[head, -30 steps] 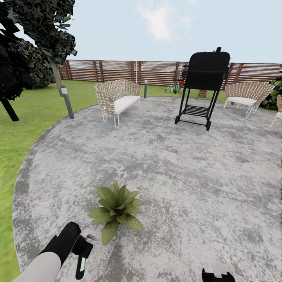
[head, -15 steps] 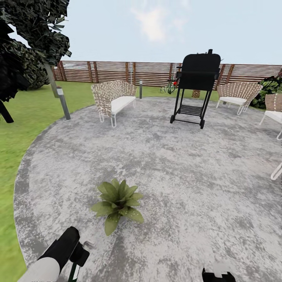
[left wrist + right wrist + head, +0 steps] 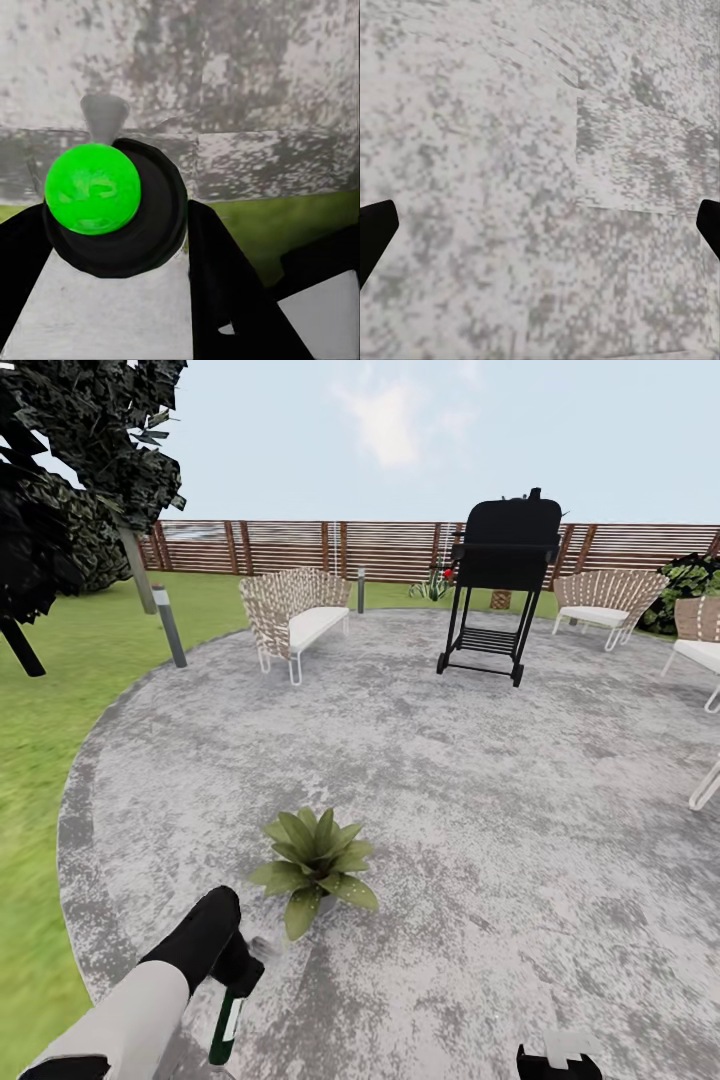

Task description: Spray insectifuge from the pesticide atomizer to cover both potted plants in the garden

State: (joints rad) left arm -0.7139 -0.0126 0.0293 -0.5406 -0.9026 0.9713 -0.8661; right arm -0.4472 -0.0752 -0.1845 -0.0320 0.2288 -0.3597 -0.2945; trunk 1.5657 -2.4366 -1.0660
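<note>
One potted plant (image 3: 315, 863), a rosette of pointed green leaves, stands on the round grey patio (image 3: 470, 810); faint pale specks show on its front leaves. My left gripper (image 3: 236, 972) hovers just short of the plant, shut on the pesticide atomizer (image 3: 226, 1028), a dark-green bottle with a white label hanging below the fingers. In the left wrist view the atomizer (image 3: 112, 217) sits between the black fingers (image 3: 225, 277), and its grey nozzle points out over the paving. My right gripper (image 3: 540, 232) is open over bare paving and sits low at the head view's edge (image 3: 558, 1060).
On the far side of the patio stand a wicker bench (image 3: 292, 615), a black grill (image 3: 500, 575) and wicker chairs (image 3: 608, 603). A short lamp post (image 3: 168, 625) and a dark tree (image 3: 70, 480) border the lawn (image 3: 40, 700). A small spiky plant (image 3: 432, 588) sits by the fence (image 3: 300, 547).
The view has swung a little to the right. My left arm has pushed forward and up with the atomizer, closer to the plant. The right gripper has stayed put.
</note>
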